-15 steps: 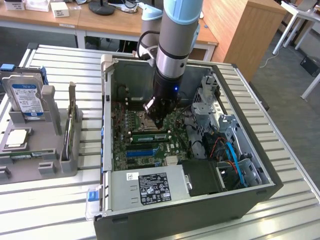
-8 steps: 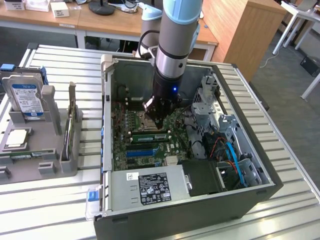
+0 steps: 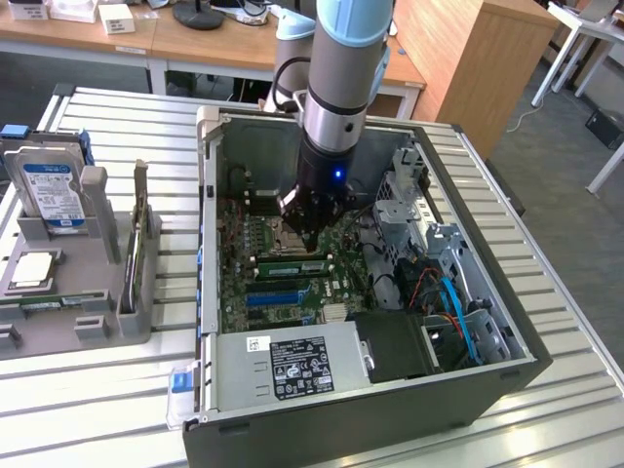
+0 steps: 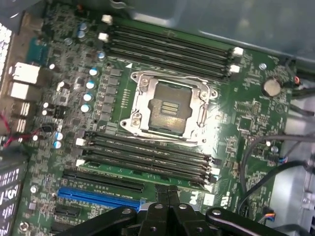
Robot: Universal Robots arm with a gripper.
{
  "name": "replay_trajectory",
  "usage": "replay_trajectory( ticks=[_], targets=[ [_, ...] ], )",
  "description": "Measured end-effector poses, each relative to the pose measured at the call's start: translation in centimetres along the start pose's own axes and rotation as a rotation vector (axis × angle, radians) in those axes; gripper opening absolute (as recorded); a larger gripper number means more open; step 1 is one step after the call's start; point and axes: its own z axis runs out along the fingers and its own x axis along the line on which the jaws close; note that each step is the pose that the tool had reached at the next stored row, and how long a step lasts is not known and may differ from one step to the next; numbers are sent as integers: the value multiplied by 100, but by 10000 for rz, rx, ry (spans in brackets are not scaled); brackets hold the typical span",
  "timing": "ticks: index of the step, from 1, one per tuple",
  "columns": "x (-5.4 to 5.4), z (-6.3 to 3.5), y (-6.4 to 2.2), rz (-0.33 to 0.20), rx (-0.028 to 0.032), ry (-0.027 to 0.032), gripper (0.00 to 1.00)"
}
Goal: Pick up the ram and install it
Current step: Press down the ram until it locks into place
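tool [image 4: 167, 196] shut above ram [image 4: 142, 167] | exterior: hard drive [image 3: 49, 190]

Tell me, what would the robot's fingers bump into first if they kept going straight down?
Probably the green memory stick lying in the slots on the green board inside the computer case. The gripper points down just above it with its fingers shut, though how close it hangs is hard to judge.
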Motion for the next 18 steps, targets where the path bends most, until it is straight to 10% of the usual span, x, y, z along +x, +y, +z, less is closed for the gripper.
replay_trajectory(
  ticks=[9, 18],
  targets=[
    [0, 0, 2, 285, 21, 1, 11],
    [0, 0, 2, 371, -23, 375, 11]
  ],
)
